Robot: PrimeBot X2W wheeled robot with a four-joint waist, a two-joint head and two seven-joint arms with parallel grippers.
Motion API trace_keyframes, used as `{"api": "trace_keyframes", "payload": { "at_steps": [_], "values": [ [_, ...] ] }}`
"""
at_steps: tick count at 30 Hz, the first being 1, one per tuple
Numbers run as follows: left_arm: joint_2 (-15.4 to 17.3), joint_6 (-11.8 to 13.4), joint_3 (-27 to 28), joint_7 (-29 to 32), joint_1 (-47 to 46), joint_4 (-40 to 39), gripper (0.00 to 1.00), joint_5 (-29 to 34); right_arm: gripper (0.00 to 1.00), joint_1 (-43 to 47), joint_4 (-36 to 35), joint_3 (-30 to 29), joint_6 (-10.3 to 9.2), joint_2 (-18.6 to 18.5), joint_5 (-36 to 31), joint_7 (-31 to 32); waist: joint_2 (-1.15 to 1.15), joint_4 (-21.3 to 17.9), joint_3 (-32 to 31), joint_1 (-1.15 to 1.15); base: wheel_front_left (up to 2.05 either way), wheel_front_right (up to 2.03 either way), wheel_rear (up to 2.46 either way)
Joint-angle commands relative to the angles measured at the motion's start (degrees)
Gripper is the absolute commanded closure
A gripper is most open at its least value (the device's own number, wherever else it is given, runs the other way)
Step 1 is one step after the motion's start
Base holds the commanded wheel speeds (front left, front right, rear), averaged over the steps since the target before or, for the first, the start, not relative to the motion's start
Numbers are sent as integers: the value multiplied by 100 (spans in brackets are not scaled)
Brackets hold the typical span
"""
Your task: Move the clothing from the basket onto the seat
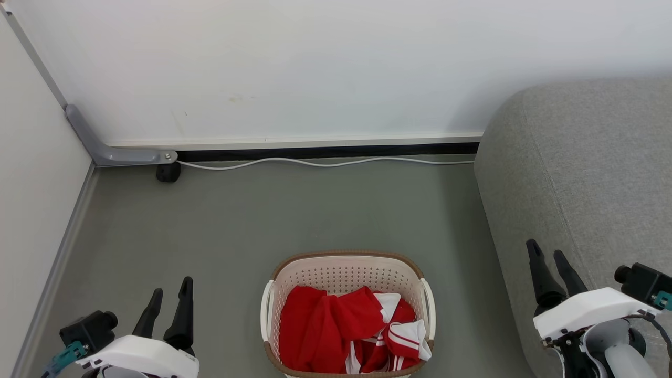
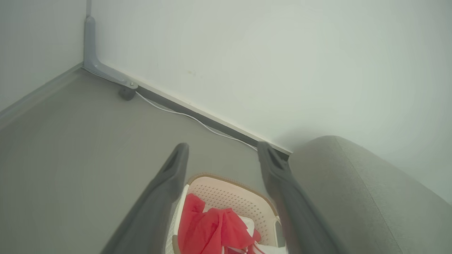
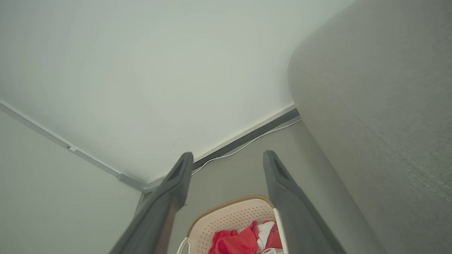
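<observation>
The cream perforated basket (image 1: 346, 265) with a brown rim stands on the floor at the bottom centre of the head view. Red clothing (image 1: 336, 333) with white panels and striped trim lies bunched inside it. The grey seat (image 1: 583, 173) rises at the right. My left gripper (image 1: 170, 291) is open at the lower left, well left of the basket. My right gripper (image 1: 548, 254) is open at the lower right, in front of the seat's side. In the left wrist view the basket (image 2: 229, 192) and clothing (image 2: 212, 229) show between the fingers, and likewise the basket (image 3: 233, 215) in the right wrist view.
A white wall runs across the back with a dark baseboard and a white cable (image 1: 325, 163) along it. A grey metal bracket (image 1: 118, 152) and a small black foot sit in the left corner. Grey floor (image 1: 236, 226) lies between the basket and the wall.
</observation>
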Motion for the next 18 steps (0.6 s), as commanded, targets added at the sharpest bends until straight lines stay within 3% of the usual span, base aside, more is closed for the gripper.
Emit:
{"api": "trace_keyframes", "payload": {
  "at_steps": [1,18],
  "values": [
    [114,14,91,-88,-352,-107,0,244,0,-310,-102,101,32,-118,-222,-128,0,0,4,0,0,0,0],
    [195,37,90,-377,-477,11,0,1513,0,-569,92,320,36,-225,-1319,-413,0,-13,35,0,0,0,0]
  ]
}}
